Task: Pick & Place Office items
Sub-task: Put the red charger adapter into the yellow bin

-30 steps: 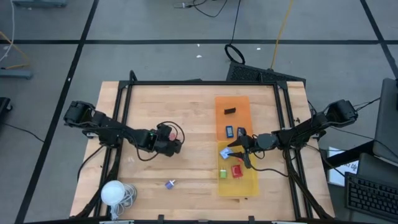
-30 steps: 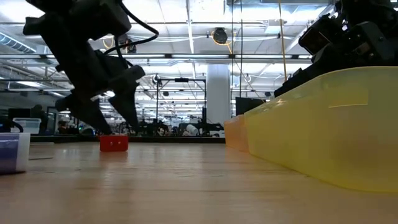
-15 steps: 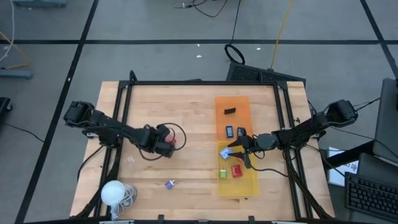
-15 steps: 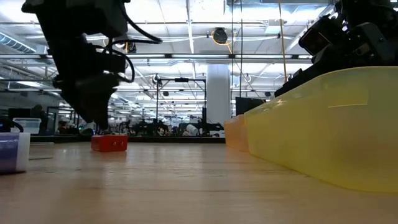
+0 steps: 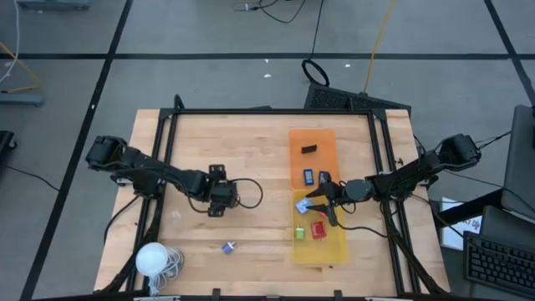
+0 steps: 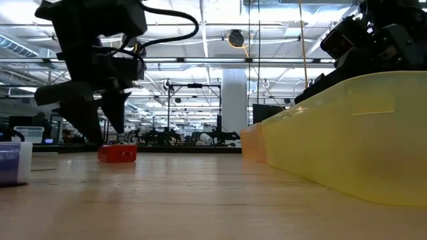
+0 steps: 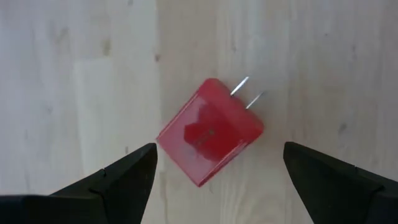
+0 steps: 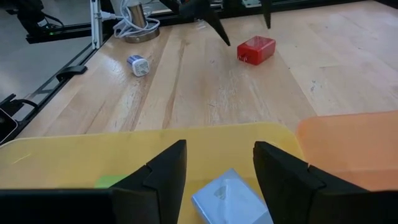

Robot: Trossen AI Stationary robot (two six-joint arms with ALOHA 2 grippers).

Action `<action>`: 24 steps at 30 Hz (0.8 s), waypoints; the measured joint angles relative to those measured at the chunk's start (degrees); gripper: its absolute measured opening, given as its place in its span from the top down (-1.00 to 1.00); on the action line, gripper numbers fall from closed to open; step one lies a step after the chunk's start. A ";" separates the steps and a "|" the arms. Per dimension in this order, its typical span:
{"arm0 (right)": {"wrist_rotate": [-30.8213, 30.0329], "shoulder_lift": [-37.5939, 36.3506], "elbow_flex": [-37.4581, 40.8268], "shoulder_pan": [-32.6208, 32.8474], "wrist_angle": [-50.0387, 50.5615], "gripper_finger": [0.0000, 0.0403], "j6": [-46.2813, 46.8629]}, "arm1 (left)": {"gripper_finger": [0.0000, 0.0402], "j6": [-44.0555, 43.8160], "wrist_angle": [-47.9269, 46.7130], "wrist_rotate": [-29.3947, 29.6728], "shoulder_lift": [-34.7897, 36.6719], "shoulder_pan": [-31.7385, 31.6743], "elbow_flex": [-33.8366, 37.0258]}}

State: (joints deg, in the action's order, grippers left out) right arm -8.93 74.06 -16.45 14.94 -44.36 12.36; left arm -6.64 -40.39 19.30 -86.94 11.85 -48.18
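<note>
**Left gripper poised over the red plug, right waits above the yellow tray**

The left gripper (image 5: pixel 216 199) hangs point-down over the left-centre of the table, fingers (image 7: pixel 124 177) spread wide apart, and square between them on the bare wood lies the red plug block (image 7: pixel 210 131), two metal prongs sticking out of one side. It sits skewed to the jaws, corner-on. My read: turn the wrist so the pads meet two flat faces, not the corners and not the prong side, then sink low before closing, or it could squirt out sideways.

In the low view the fingertips are down near the table beside the block (image 6: pixel 117 153).

Over on the right, the right gripper (image 5: pixel 322 199) hovers above the yellow tray (image 5: pixel 338 248), jaws partly apart with a light-blue piece (image 8: pixel 231 198) just below them; I cannot tell whether it is gripped or merely lying there.

Room to move? Plenty of open wood between the block and the trays. A small blue-and-white plug (image 5: pixel 229 247) lies nearer the front edge, the white ball with its cord (image 5: pixel 152 258) at the near-left corner, both well apart from the block. The orange tray (image 5: pixel 299 138) sits farther back.
</note>
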 joint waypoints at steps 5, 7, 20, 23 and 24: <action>-0.01 0.00 0.00 0.00 0.00 0.14 0.00 | -0.75 9.49 1.37 -1.26 0.00 -3.72 0.00; 0.00 0.00 0.00 0.00 0.02 0.15 0.00 | -0.75 11.78 1.37 -1.27 0.00 -5.50 0.00; 0.00 0.00 0.00 -0.01 0.02 0.15 0.00 | -0.75 19.61 1.72 -13.97 -4.40 -14.99 0.00; 0.00 0.00 0.00 -0.02 0.04 0.14 0.02 | -0.75 21.18 2.68 -15.82 -6.97 -15.95 -0.26; 0.00 0.00 -0.02 -0.01 0.02 0.14 0.00 | -0.75 21.18 2.88 -16.41 -7.79 -16.21 -0.29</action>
State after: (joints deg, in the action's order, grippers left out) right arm -8.93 74.06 -16.47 14.93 -44.34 12.36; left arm 14.55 -37.51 2.89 -94.73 -4.36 -48.48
